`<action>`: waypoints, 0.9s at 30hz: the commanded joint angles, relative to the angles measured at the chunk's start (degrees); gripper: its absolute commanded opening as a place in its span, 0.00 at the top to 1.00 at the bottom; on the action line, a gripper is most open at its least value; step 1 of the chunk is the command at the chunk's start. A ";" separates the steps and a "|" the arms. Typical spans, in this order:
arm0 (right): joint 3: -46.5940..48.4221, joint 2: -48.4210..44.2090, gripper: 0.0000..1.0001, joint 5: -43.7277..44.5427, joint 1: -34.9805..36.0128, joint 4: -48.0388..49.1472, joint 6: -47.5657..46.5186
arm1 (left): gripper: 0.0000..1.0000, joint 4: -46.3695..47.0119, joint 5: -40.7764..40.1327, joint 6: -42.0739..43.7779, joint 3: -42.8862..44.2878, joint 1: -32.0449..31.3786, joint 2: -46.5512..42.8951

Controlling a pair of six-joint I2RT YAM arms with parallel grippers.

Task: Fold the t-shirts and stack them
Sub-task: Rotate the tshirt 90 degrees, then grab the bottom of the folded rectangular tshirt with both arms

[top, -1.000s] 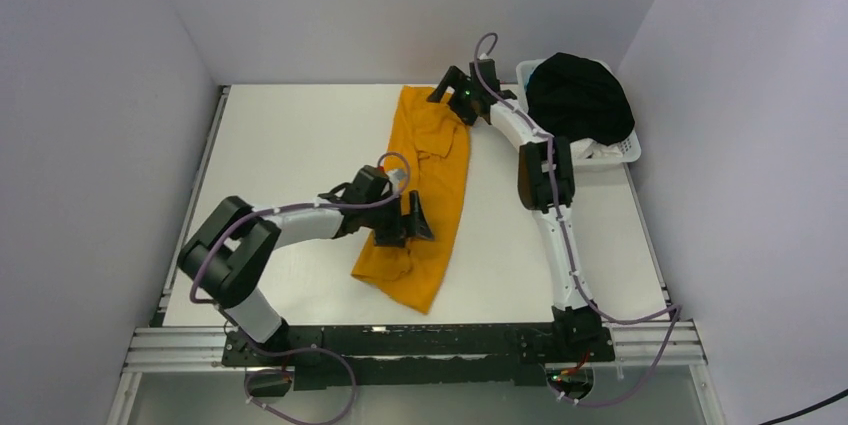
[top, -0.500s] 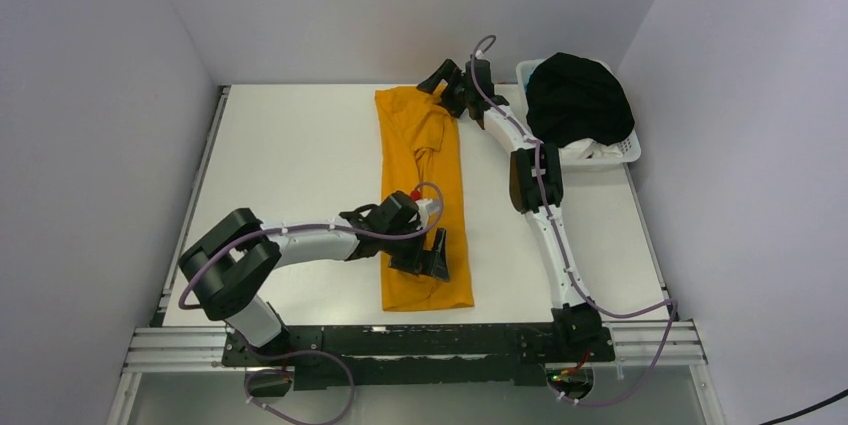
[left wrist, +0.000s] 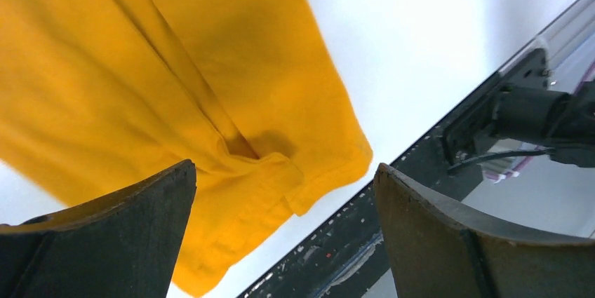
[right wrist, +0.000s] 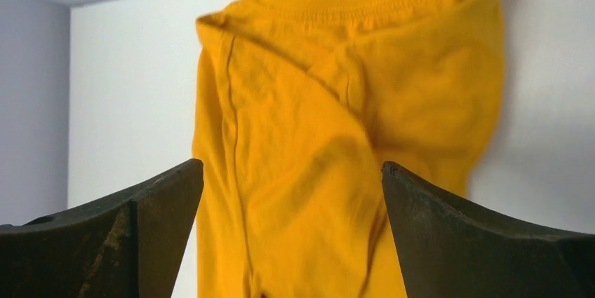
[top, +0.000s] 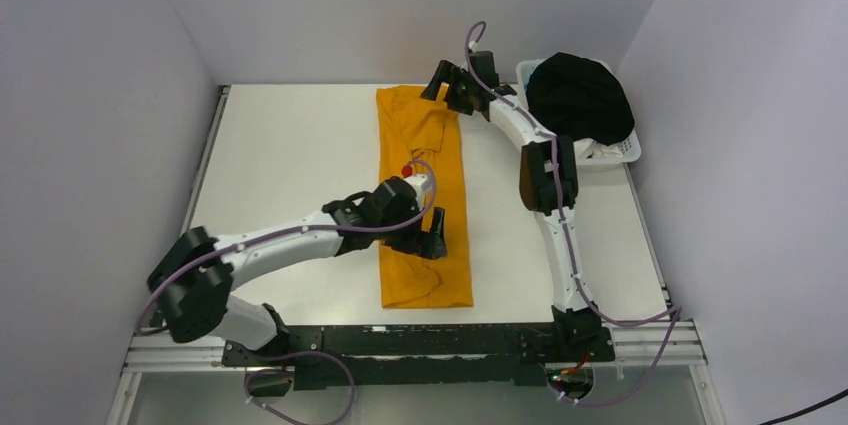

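Observation:
A mustard-orange t-shirt (top: 420, 195) lies on the white table as a long narrow strip running from the far edge toward the near edge. My left gripper (top: 433, 237) hovers open over its near half; in the left wrist view the left gripper (left wrist: 284, 168) holds nothing, with the shirt's hem corner (left wrist: 210, 102) below it. At the shirt's far end, above the collar, my right gripper (top: 443, 85) also stands open. In the right wrist view the right gripper (right wrist: 291, 165) frames the bunched collar end of the shirt (right wrist: 330, 95). A black t-shirt (top: 580, 97) is heaped in the basket.
A white plastic basket (top: 628, 150) stands at the far right corner, under the black heap. White walls close in the table on the left, far and right sides. The black rail (top: 420, 340) with the arm bases runs along the near edge.
The orange shirt went from a slanted, crumpled lie to a straight lengthwise strip. My left gripper swung toward the near hem, then drew back a little. The right gripper shifted slightly toward the far edge.

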 commanded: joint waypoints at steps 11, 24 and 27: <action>-68.45 -60.37 0.00 15.12 6.98 -3.37 -7.42 | 0.01 -6.13 -1.44 -4.78 -19.42 -1.75 -21.38; -98.62 -86.25 0.00 8.30 19.53 -11.34 3.93 | 0.40 -3.41 -6.03 -11.74 -19.43 -5.76 -9.73; -102.04 -88.28 0.02 3.97 20.55 -10.08 6.28 | 0.61 -7.62 -8.05 -12.33 -18.09 -6.43 -8.71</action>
